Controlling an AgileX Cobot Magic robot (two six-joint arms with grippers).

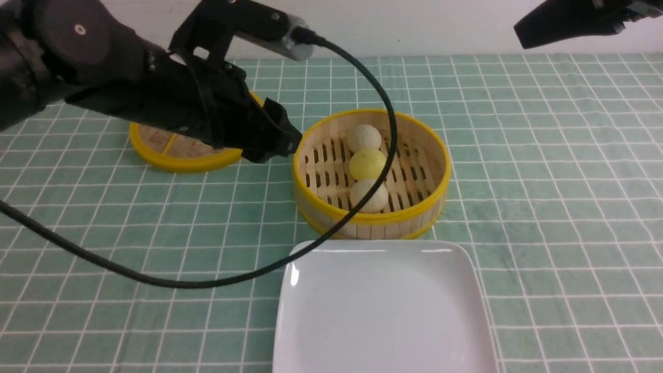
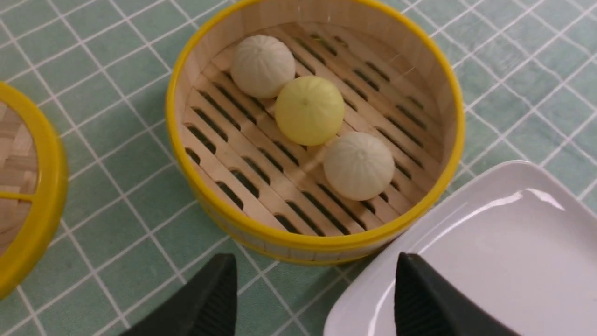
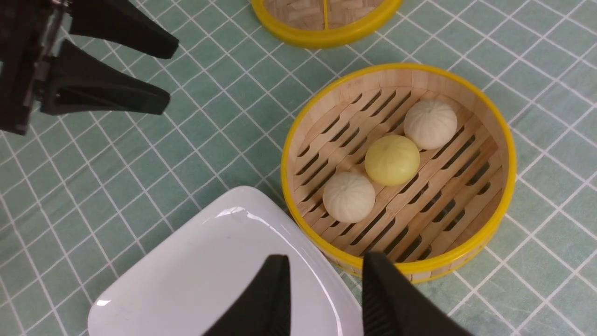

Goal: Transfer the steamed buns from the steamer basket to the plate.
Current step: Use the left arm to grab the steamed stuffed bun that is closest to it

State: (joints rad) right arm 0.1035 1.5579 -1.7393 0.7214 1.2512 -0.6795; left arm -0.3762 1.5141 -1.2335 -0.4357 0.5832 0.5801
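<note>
Three steamed buns lie in a row inside the steamer basket: an off-white one farthest, a pale yellow one in the middle, and another off-white one nearest. The white plate sits just in front of the basket, with nothing on it. My left gripper hovers at the basket's left side, above the table, open and holding nothing. My right gripper hangs high at the far right, its jaws apart and holding nothing, over the bare checked cloth.
The flat woven lid with its yellow rim lies on the green checked cloth behind the left arm. A black cable from the left wrist loops over the basket and across the table left of the plate.
</note>
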